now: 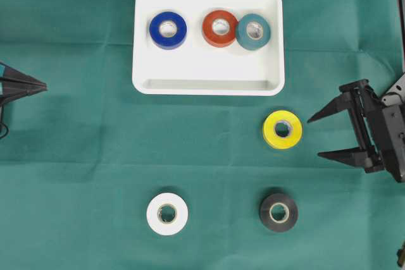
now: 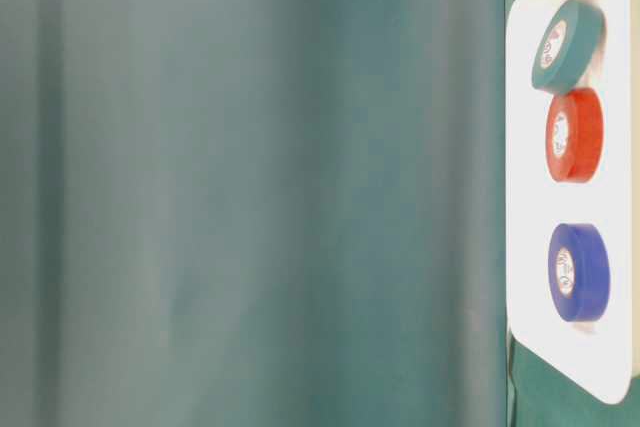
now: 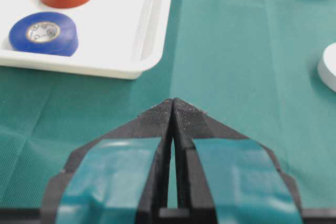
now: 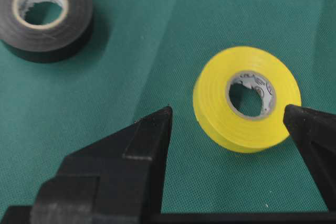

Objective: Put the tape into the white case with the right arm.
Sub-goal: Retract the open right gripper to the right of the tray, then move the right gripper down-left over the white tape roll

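Observation:
A yellow tape roll (image 1: 282, 129) lies flat on the green cloth, below the right corner of the white case (image 1: 209, 80). My right gripper (image 1: 315, 137) is open just right of it, fingers pointing at the roll and holding nothing. In the right wrist view the yellow roll (image 4: 247, 98) sits just beyond my right gripper (image 4: 227, 109), in line with the gap between the tips and nearer the right one. The case holds a blue roll (image 1: 168, 30), a red roll (image 1: 220, 28) and a teal roll (image 1: 253, 31). My left gripper (image 3: 172, 100) is shut and empty at the left edge (image 1: 43, 85).
A white roll (image 1: 167, 214) and a black roll (image 1: 278, 212) lie on the cloth toward the front. The black roll (image 4: 44, 14) shows at the upper left of the right wrist view. The table-level view shows the case (image 2: 530, 197) at its right edge.

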You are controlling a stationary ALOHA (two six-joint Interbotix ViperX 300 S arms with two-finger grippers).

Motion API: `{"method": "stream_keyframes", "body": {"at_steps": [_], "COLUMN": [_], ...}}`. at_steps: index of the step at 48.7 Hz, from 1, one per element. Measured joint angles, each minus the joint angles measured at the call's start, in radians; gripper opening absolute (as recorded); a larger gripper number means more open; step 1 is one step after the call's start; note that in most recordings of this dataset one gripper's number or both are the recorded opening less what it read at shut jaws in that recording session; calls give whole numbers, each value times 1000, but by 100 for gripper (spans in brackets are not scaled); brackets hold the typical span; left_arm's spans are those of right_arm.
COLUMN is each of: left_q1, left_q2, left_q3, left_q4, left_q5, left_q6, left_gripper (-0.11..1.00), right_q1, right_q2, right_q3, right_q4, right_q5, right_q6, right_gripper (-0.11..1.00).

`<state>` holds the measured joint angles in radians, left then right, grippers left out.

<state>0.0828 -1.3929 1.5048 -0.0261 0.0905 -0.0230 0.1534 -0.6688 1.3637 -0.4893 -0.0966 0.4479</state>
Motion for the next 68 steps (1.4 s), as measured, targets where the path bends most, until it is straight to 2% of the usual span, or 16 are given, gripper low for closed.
{"method": "stream_keyframes", "body": {"at_steps": [10,18,43,57,68], "left_q1": [0,0,0,0,0], "left_q2": [0,0,0,-3,-3], "left_q3": [0,0,0,0,3], "left_q4": [-2,-2,-2,-2,-2], "left_q5": [0,-2,-2,0,-2], "left_q6": [0,0,0,0,0], "left_gripper": [1,1,1,1,1], "right_q1": [12,40,84,147,169], "right_q2": [17,103,626,807,877], "right_q3": [-12,-77,-520,-712,-804], "right_q4": [-15,-35,-37,-41,-41], "right_q5": [-2,-5,-31,-29,-29], "right_q6": [-8,-8,-8,-9,-5], "right_gripper": [57,57,57,57,57]}}
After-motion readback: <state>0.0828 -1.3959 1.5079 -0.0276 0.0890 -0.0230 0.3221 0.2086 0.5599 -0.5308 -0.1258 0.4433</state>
